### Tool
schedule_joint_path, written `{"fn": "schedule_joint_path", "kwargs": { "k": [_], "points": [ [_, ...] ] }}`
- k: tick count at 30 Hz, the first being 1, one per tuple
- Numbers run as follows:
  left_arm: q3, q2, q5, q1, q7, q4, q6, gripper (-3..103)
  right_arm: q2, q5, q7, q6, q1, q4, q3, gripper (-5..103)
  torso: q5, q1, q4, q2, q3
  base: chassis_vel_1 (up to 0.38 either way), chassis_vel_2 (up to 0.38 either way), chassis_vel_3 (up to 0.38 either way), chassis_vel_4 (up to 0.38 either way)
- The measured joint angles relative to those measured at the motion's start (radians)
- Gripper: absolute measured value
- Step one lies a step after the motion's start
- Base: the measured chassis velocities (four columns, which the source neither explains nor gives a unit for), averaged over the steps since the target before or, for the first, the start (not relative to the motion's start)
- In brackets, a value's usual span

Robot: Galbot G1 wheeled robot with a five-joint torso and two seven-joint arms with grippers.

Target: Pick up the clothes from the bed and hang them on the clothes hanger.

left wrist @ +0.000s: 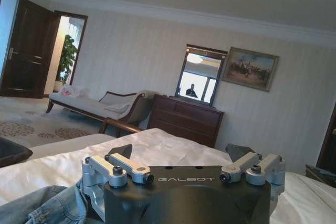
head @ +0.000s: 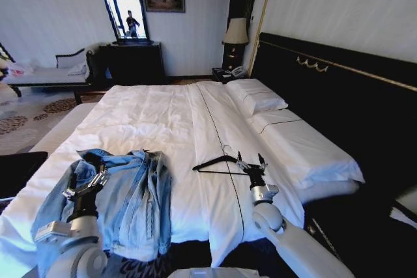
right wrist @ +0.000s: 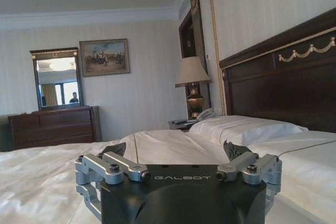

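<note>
Bed (head: 163,112) — white sheets, black headboard with gold trim; both task items lie on its near half.

Jacket (head: 133,200) — pale blue denim, crumpled in a heap at the near left of the bed.

Hanger (head: 218,161) — thin, black, lying flat on the sheet across the centre seam, near the jacket but apart from it.

Left gripper (head: 91,175) — well above the jacket's left part, fingers spread wide with nothing between them (denim shows just beside it in the left wrist view (left wrist: 37,205)).

Right gripper (head: 251,161) — well above the hanger's right end, fingers parted; they do not touch the wire.

Step, as I judge it: the approach — neither item is grasped yet. The next move calls for each pair of fingers to settle onto its item and close.
</note>
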Motion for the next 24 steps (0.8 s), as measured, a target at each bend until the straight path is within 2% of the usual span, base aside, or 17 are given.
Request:
{"fn": "schedule_joint_path", "kwargs": {
  "k": [3,5,6,7,8,11,12,13,14,15,17,18,20,22,23,24],
  "points": [
    [-0.005,0.0,-0.001,-0.002,0.0,0.003,-0.001,100,-0.022,0.006,0.005,-0.013,0.033,-0.008,-0.02,100,0.0003,0.0,-0.0005,0.0,0.0,-0.038,0.022,0.028,-0.007],
    [-0.012,0.0,-0.003,-0.002,0.0,0.004,-0.001,100,-0.064,0.017,0.004,-0.037,0.084,-0.011,-0.048,100,0.0003,-0.001,-0.0003,0.0,0.0,0.0,0.0,0.0,0.0],
    [-0.018,0.001,-0.004,-0.002,0.0,0.004,-0.001,100,-0.105,0.03,-0.003,-0.073,0.127,-0.011,-0.066,100,0.0005,-0.002,-0.0002,0.0,0.0,0.0,0.0,0.0,0.0],
    [-0.018,0.001,-0.004,-0.002,0.0,0.004,-0.001,100,-0.105,0.03,-0.003,-0.073,0.127,-0.011,-0.066,100,0.0005,-0.002,-0.0002,0.0,0.0,0.0,0.0,0.0,0.0],
    [-0.021,0.003,-0.005,-0.002,0.0,0.004,-0.001,100,-0.146,0.05,-0.016,-0.112,0.168,-0.011,-0.08,100,-0.0002,-0.002,-0.0001,0.001,-0.001,0.0,0.0,0.0,0.0],
    [-0.026,0.011,-0.006,0.002,0.0,-0.011,-0.003,100,-0.278,0.162,-0.095,-0.307,0.338,-0.001,-0.141,100,-0.0001,-0.002,-0.0004,0.001,0.0,0.0,0.0,0.0,0.0],
    [-0.026,0.011,-0.006,0.002,0.0,-0.011,-0.003,100,-0.278,0.162,-0.095,-0.307,0.338,-0.001,-0.141,100,-0.0001,-0.002,-0.0004,0.001,0.0,0.0,0.0,0.0,0.0],
    [-0.026,0.012,-0.006,0.004,0.0,-0.014,-0.004,100,-0.305,0.197,-0.113,-0.351,0.387,0.001,-0.163,100,-0.0003,-0.002,-0.0004,0.001,-0.001,0.0,0.0,0.0,0.0],
    [-0.026,0.013,-0.008,0.009,0.001,-0.021,-0.009,100,-0.347,0.258,-0.151,-0.413,0.473,-0.001,-0.214,100,-0.0007,-0.001,0.0001,0.001,0.0,0.0,0.0,0.0,0.0],
    [-0.026,0.015,-0.01,0.013,0.002,-0.027,-0.014,100,-0.385,0.291,-0.232,-0.467,0.555,-0.021,-0.269,100,0.0,-0.001,0.0002,0.0,0.0,0.0,0.0,0.0,0.0],
    [-0.024,0.016,-0.015,0.014,0.002,-0.031,-0.016,100,-0.407,0.288,-0.326,-0.501,0.622,-0.05,-0.32,100,0.0,-0.001,0.0001,0.0,0.0,0.0,0.0,0.0,0.0],
    [-0.024,0.016,-0.015,0.014,0.002,-0.031,-0.016,100,-0.407,0.288,-0.326,-0.501,0.622,-0.05,-0.32,100,0.0,-0.001,0.0001,0.0,0.0,0.0,0.0,0.0,0.0],
    [-0.023,0.02,-0.02,0.012,0.002,-0.044,-0.017,100,-0.414,0.257,-0.496,-0.579,0.744,-0.124,-0.406,100,0.0002,-0.001,-0.0005,0.0,0.0,0.0,0.0,0.0,0.0],
    [-0.021,0.021,-0.023,0.008,0.002,-0.055,-0.017,100,-0.394,0.257,-0.564,-0.66,0.811,-0.163,-0.445,100,-0.0002,-0.001,-0.0005,0.0,0.0,0.0,0.0,0.0,0.0],
    [-0.021,0.021,-0.023,0.008,0.002,-0.055,-0.017,100,-0.394,0.257,-0.564,-0.66,0.811,-0.163,-0.445,100,-0.0002,-0.001,-0.0005,0.0,0.0,0.0,0.0,0.0,0.0],
    [-0.02,0.021,-0.026,0.007,0.0,-0.064,-0.015,100,-0.377,0.259,-0.59,-0.711,0.846,-0.186,-0.472,100,0.0001,-0.001,-0.0003,0.0,0.0,0.0,0.0,0.0,0.0]
  ]
}}
